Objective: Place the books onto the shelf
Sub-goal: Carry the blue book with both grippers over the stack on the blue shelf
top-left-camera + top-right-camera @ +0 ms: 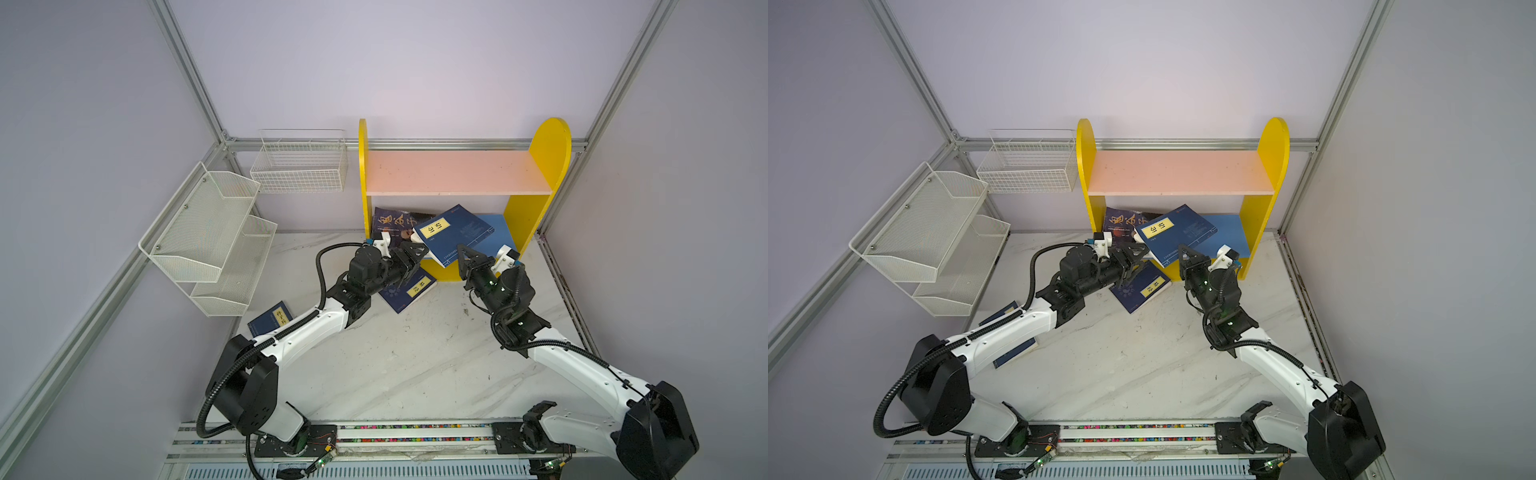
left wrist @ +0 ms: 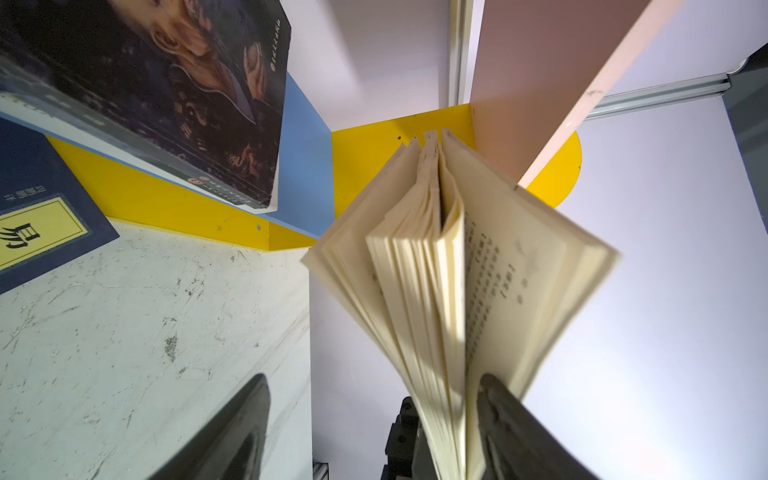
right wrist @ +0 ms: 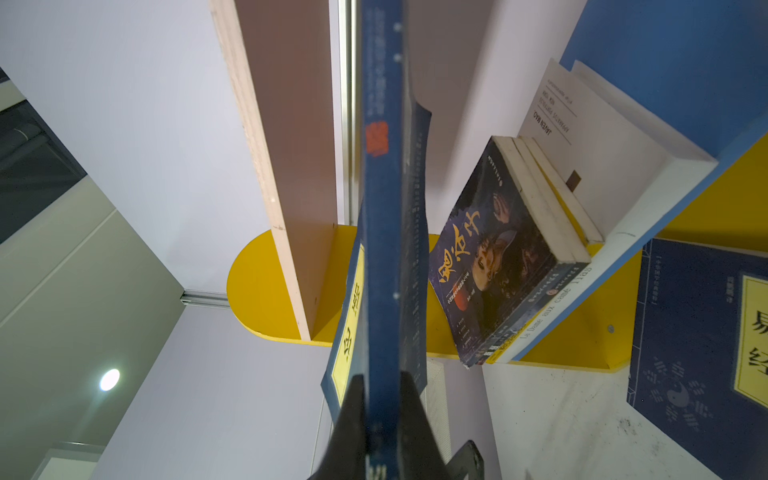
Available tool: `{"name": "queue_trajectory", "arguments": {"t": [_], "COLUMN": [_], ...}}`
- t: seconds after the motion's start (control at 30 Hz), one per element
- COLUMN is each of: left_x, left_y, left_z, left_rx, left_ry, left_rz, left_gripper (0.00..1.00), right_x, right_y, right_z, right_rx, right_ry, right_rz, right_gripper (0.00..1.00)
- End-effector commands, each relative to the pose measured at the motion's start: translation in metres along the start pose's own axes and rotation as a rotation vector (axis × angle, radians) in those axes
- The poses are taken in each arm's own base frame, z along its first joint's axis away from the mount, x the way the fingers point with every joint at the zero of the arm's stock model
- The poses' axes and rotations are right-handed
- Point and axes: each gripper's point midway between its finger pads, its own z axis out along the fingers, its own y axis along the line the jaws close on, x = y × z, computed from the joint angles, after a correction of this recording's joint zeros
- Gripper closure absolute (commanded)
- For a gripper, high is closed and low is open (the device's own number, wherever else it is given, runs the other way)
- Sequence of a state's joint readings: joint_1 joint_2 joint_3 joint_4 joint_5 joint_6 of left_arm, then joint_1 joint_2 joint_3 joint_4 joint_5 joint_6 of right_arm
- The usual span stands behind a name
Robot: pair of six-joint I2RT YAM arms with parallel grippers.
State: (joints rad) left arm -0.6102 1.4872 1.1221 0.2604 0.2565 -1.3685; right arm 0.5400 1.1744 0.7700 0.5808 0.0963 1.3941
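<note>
Partly done: at frame centre a stack [image 1: 395, 224] lies on the shelf's [image 1: 552, 158] lower board [image 1: 505, 232], the right tool [image 1: 462, 249] clenches a blue book [image 1: 457, 232] there, the left tool [image 1: 417, 250] gapes around its pages, and two navy books [image 1: 409, 291] wait on the bench [image 1: 415, 374].

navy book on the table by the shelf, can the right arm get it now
Probably not: the right gripper is shut on the raised blue book; the left gripper hangs over the navy book.

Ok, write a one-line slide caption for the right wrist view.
Right gripper clamps a blue book edge-on before the yellow shelf, where illustrated books lie stacked.
</note>
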Motion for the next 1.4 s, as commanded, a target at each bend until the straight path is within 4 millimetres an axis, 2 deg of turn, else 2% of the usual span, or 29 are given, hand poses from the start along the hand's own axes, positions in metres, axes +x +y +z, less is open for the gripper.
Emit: {"name": "queue_trajectory", "arguments": {"t": [0.0,0.03,0.17,0.3,0.33,0.5,0.6,0.8,0.97,1.1,1.17,1.3,1.37], "left_x": [0.0,0.001,0.005,0.006,0.008,0.008,0.005,0.005,0.002,0.0,0.0,-0.001,-0.001], "left_y": [-0.028,-0.043,-0.055,-0.063,-0.049,-0.029,-0.032,-0.054,-0.062,-0.071,-0.073,-0.072,-0.072], "left_z": [-0.016,-0.026,-0.027,-0.023,-0.012,0.003,0.012,0.028,0.027,0.03,0.033,0.035,0.035], "left_rx": [0.062,0.097,0.124,0.139,0.105,0.021,0.011,0.134,0.184,0.228,0.237,0.239,0.237], "left_ry": [-0.013,-0.018,-0.004,0.01,0.019,0.034,0.038,0.062,0.043,0.038,0.048,0.049,0.047], "left_rz": [0.038,0.044,0.061,0.072,0.065,0.077,0.107,0.081,0.073,0.056,0.046,0.02,0.021], "left_gripper": [0.21,0.21,0.21,0.2,0.2,0.21,0.21,0.34,0.38,0.46,0.51,0.71,0.76], "right_x": [-0.005,-0.004,0.0,0.005,0.005,0.005,0.007,0.009,0.011,0.014,0.016,0.02,0.02], "right_y": [0.016,0.015,0.007,0.008,0.009,0.015,0.014,0.005,-0.002,-0.004,-0.004,-0.004,-0.005], "right_z": [-0.005,-0.004,0.004,0.009,0.009,0.007,0.005,0.002,0.003,0.005,0.006,0.007,0.006], "right_rx": [-0.057,-0.052,-0.032,-0.041,-0.042,-0.043,-0.037,-0.019,-0.006,-0.001,0.001,-0.006,-0.008], "right_ry": [-0.026,-0.02,-0.003,0.02,0.02,0.02,0.03,0.044,0.051,0.065,0.07,0.085,0.088], "right_rz": [0.059,0.059,0.063,0.079,0.08,0.075,0.075,0.089,0.096,0.099,0.102,0.104,0.105], "right_gripper": [1.0,1.0,1.0,1.0,1.0,1.0,1.0,1.0,1.0,1.0,1.0,1.0,1.0]}}
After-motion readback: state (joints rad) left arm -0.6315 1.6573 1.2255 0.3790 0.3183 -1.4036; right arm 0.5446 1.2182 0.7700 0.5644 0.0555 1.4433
